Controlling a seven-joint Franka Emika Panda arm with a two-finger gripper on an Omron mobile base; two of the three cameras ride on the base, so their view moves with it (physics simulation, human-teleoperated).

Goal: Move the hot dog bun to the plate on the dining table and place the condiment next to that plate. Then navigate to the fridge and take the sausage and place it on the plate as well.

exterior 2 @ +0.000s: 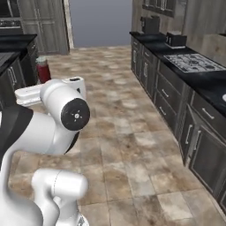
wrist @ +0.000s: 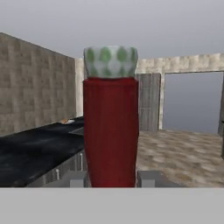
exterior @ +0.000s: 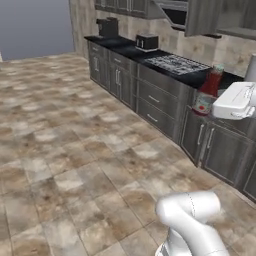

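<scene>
Along your wall runs a black counter (exterior: 165,67): a coffee machine (exterior: 107,27) stands at its far end, a toaster (exterior: 146,42) nearer, then a built-in cooktop (exterior: 177,63). Tiled floor (exterior: 75,150) lies bare.

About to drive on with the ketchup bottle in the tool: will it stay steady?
Probably. The ketchup bottle stands upright between the tool fingers, gripped low on its body. Being tall and slim, it may sway or tip on sharp turns. Its smooth sides look slippery.
</scene>
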